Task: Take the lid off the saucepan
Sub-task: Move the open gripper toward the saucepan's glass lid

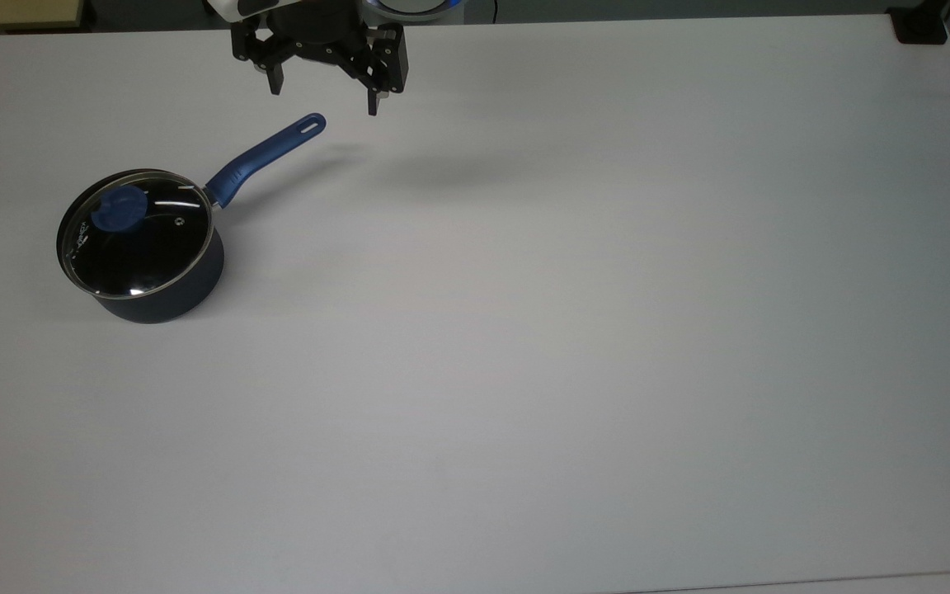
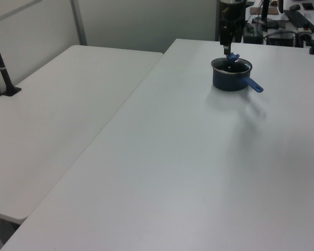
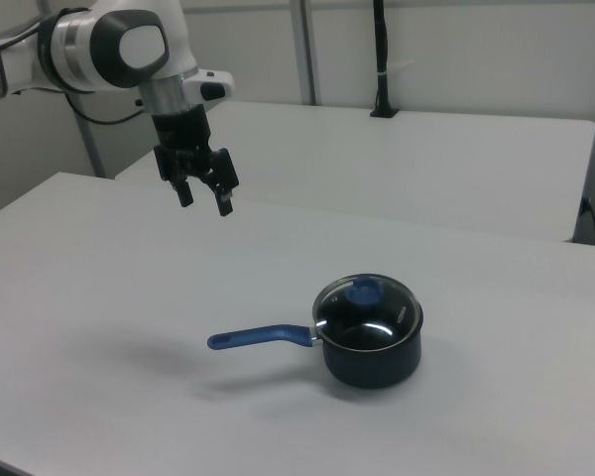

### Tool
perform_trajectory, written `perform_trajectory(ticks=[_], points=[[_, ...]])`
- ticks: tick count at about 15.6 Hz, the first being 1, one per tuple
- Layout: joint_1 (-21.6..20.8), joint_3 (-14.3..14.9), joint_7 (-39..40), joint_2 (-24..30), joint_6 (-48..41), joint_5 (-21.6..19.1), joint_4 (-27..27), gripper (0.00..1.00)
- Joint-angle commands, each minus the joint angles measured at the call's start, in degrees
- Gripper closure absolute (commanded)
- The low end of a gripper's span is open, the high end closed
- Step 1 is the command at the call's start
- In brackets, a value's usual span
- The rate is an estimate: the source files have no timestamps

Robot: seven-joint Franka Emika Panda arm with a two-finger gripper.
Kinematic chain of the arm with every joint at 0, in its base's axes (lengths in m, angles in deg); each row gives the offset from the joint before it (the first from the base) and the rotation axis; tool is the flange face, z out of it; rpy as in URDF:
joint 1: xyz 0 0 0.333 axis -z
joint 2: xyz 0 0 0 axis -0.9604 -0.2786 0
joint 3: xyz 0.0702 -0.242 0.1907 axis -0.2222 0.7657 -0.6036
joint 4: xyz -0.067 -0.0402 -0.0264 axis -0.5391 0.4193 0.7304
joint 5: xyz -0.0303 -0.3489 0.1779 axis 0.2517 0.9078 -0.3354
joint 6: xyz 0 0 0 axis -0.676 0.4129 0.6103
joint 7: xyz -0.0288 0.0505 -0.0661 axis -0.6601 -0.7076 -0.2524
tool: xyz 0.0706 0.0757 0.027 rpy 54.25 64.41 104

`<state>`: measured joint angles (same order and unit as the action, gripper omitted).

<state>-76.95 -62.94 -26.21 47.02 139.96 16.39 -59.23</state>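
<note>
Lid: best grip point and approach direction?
Probably the blue knob at the centre of the lid, from straight above. The glass disc sits flat on the saucepan with only a thin rim; the knob stands proud. The gripper is open.

The lid [image 3: 366, 302] sits on the saucepan [image 3: 371, 357], right view's right of the raised end effector [image 3: 204, 198].

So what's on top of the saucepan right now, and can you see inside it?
The lid sits on the saucepan, its blue knob up. Through the glass the inside looks dark, with nothing visible in it; reflections hide part of it. The gripper hangs open, away from it.
</note>
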Motion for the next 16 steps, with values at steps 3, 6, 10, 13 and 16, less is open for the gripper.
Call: perform_trajectory(ticks=[3,6,10,13,16], points=[[-0.30,0.62,-0.10,1.20,-0.27,0.39,-1.08,0.00],[2.50,0.62,2.44,0.85,-0.18,0.48,-0.47,0.00],[10.14,0.62,10.08,0.32,0.52,-0.14,0.59,0.00],[15.77,0.62,16.06,0.14,1.83,-0.14,0.59,0.00],[18.59,0.62,21.60,-2.22,4.12,-0.05,0.68,0.00]])
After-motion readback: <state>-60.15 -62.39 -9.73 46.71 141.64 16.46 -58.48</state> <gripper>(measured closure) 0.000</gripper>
